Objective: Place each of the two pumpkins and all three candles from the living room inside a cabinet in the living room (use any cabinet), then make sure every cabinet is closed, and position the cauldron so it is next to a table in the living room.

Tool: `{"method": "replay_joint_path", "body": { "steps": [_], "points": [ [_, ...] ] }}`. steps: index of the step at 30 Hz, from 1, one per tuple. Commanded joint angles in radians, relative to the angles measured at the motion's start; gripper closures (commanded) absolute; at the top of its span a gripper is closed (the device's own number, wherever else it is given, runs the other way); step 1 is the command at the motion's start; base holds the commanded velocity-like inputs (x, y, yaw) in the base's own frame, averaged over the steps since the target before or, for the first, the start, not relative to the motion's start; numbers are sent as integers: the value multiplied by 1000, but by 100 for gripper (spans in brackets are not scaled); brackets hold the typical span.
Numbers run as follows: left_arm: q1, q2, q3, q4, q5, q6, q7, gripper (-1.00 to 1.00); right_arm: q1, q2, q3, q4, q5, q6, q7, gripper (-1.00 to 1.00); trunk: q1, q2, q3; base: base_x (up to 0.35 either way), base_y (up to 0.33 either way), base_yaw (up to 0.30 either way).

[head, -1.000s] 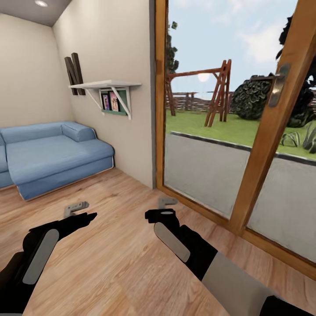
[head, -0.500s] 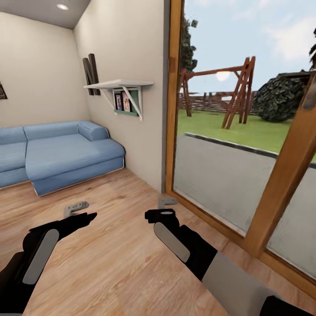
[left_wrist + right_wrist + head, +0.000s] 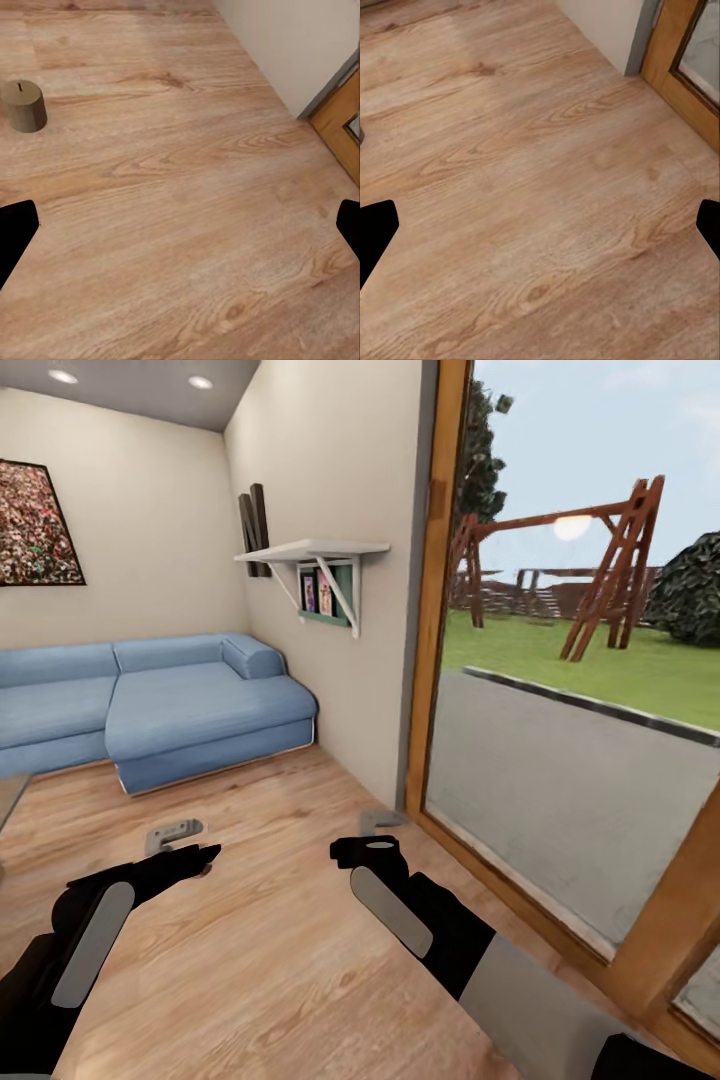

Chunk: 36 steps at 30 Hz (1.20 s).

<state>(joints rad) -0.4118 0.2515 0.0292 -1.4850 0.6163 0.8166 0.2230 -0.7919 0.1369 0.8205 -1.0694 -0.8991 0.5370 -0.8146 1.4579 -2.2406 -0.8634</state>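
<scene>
Both your pincers, the left pincer [image 3: 172,838] and the right pincer [image 3: 380,822], hang spread wide and hold nothing above the wooden floor [image 3: 270,920] in front of the blue sofa [image 3: 160,705]. One candle [image 3: 23,106] stands upright on that floor, ahead of your left pincer and well apart from it.

The head camera has swung left: the sofa [image 3: 170,705] and shelf [image 3: 312,550] sit further right, and a framed picture [image 3: 35,525] appears at upper left.
</scene>
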Motion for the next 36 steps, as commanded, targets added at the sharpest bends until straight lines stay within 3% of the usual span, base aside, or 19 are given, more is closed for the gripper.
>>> {"method": "replay_joint_path", "body": {
  "steps": [1,29,36],
  "points": [
    [-1,0,0,-1,11,4,9,-100,-1,0,2,-1,-6,3,-8,-100,0,0,-1,267,-170,280],
    [-1,-1,0,0,11,4,14,-100,-1,1,2,-1,-6,3,-8,-100,0,0,-3,320,-21,279],
    [-2,-1,0,1,10,4,15,-100,-1,1,5,-2,-6,4,-8,-100,0,0,-4,339,0,79]
  ]
}}
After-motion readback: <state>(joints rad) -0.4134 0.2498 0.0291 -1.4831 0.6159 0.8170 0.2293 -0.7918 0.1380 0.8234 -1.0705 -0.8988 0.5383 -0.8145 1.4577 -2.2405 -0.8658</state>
